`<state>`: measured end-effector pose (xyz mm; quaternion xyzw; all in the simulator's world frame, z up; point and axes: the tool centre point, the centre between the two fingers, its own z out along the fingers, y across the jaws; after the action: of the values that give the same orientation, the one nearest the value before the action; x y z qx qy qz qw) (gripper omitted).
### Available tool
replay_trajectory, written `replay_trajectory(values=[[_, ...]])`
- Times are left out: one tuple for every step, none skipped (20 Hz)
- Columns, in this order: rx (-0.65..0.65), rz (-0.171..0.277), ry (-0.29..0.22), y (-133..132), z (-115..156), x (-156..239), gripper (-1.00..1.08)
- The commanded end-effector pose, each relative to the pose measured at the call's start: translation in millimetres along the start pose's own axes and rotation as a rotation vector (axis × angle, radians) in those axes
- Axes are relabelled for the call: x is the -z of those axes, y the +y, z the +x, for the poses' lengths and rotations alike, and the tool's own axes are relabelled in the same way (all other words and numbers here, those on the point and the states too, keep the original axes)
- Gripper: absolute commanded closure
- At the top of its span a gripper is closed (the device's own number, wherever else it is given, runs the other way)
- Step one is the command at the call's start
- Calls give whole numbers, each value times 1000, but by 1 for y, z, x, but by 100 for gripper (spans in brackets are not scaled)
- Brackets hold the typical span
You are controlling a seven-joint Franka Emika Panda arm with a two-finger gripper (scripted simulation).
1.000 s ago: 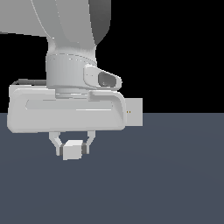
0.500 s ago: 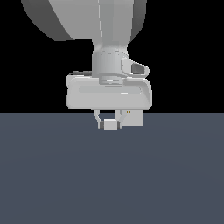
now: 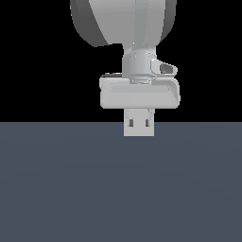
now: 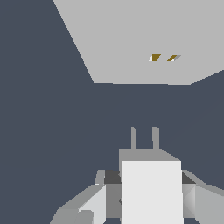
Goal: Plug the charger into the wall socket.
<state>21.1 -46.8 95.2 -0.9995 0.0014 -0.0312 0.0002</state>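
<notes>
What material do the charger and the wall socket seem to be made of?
The charger looks like matte white plastic: plain flat faces, no gloss, though a render leaves this open. Its two prongs are dull grey, perhaps metal. The wall socket looks like a matte light-grey plate, with two orange-brown holes, perhaps brass contacts.

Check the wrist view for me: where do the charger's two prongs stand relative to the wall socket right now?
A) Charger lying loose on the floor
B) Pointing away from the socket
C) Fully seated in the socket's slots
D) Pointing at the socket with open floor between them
D: in the wrist view the charger, held in the gripper, aims its prongs at the wall socket, with dark floor visible between the tips and the plate.
</notes>
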Motion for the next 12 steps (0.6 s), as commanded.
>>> replay_trajectory(values=[[-9,-1,-1,6,5,3,108],[-12,-1,-1,8,7,3,108],[-13,-1,-1,9,8,4,108],[-15,-1,-1,10,8,4,108],[-16,-1,-1,10,9,4,108],[-16,-1,-1,10,9,4,108],[-16,-1,-1,10,9,4,108],[-16,-1,-1,10,9,4,108],[-16,-1,-1,10,9,4,108],[-16,-1,-1,10,9,4,108],[-16,-1,-1,10,9,4,108],[-16,-1,-1,10,9,4,108]])
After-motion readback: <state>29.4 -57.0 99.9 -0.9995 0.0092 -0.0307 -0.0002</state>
